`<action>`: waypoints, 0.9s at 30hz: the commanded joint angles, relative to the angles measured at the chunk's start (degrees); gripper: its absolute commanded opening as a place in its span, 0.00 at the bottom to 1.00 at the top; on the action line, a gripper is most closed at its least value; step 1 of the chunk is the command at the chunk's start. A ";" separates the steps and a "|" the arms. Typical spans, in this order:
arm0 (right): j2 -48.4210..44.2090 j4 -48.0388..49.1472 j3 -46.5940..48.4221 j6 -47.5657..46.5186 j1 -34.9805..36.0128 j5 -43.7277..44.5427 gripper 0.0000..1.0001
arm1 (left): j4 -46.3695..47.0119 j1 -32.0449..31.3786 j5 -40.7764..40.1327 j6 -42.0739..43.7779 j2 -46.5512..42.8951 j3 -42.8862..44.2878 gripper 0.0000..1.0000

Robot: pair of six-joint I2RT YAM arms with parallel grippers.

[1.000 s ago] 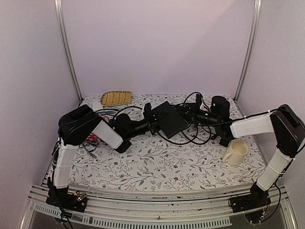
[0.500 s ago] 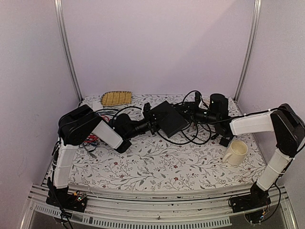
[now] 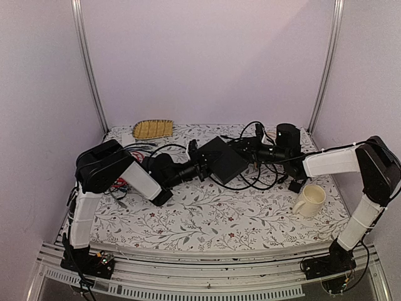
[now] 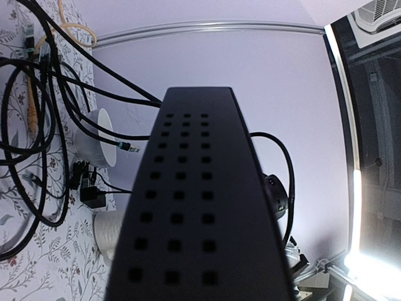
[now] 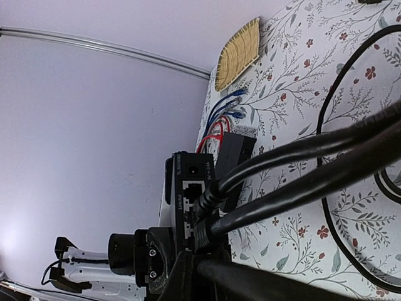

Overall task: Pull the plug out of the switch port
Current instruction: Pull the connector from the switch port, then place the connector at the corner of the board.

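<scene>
The black switch (image 3: 223,158) is tilted up off the table at the back centre. My left gripper (image 3: 202,167) is shut on its left edge. In the left wrist view its vented side (image 4: 188,207) fills the middle and hides my fingers. The right wrist view faces the port row (image 5: 190,191), where two black plugs (image 5: 210,199) sit in sockets. My right gripper (image 5: 210,260) is shut on a further plug at the low end of the row. Whether that plug is still seated is hidden by my fingers (image 5: 182,279). From above, the right gripper (image 3: 248,147) meets the switch's right edge.
Loose black cables (image 3: 257,177) loop on the floral cloth right of the switch. A white mug (image 3: 310,199) stands near the right arm. A woven tray (image 3: 153,128) lies at the back left. Red and blue wires (image 3: 122,185) lie by the left arm. A thin black slab (image 5: 235,157) lies behind the switch.
The right wrist has shifted slightly toward the back. The switch and left gripper have shifted a little lower. Both grips are unchanged.
</scene>
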 commanded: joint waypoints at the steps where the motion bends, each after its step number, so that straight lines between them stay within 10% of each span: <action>1: -1.38 1.13 0.34 -1.29 -4.81 5.29 0.01 | 4.51 0.92 -3.88 1.97 -3.95 -1.65 0.00; 27: -0.98 -7.24 -1.48 -2.87 -13.50 -3.13 0.07 | 5.50 2.28 -3.59 3.86 -6.46 -4.80 0.00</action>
